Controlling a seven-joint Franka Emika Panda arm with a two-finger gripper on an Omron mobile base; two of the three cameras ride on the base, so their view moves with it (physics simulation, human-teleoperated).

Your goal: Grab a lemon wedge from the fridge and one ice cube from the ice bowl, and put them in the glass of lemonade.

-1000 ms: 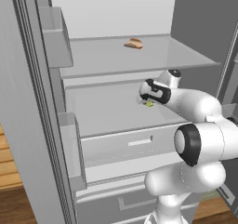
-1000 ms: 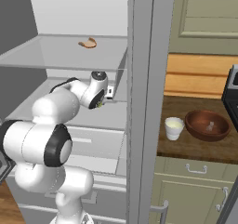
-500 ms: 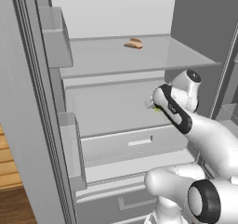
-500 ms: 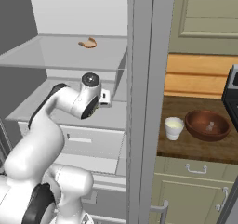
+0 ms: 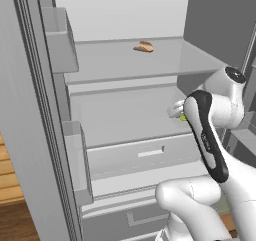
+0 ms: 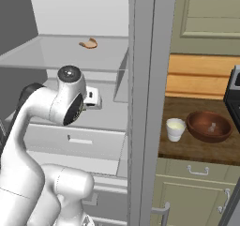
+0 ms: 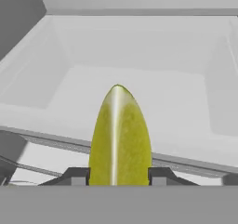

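The yellow-green lemon wedge stands upright in the hand view, and my gripper is shut on it, one dark fingertip on each side. In the left base view the gripper hangs over the right end of the fridge's middle shelf, with a speck of the lemon wedge showing. The fridge stands open. On the wooden counter to its right are the glass of lemonade and the reddish-brown ice bowl, which holds an ice cube.
A tan bun-like item lies on the upper shelf. The open door with its bins is on the left, and the fridge's grey right door stands between the shelves and the counter. A drawer sits under the middle shelf.
The arm has swung toward the right of the shelf, carrying the lemon wedge with it, and its elbow has folded closer to the base. The grip has not changed.
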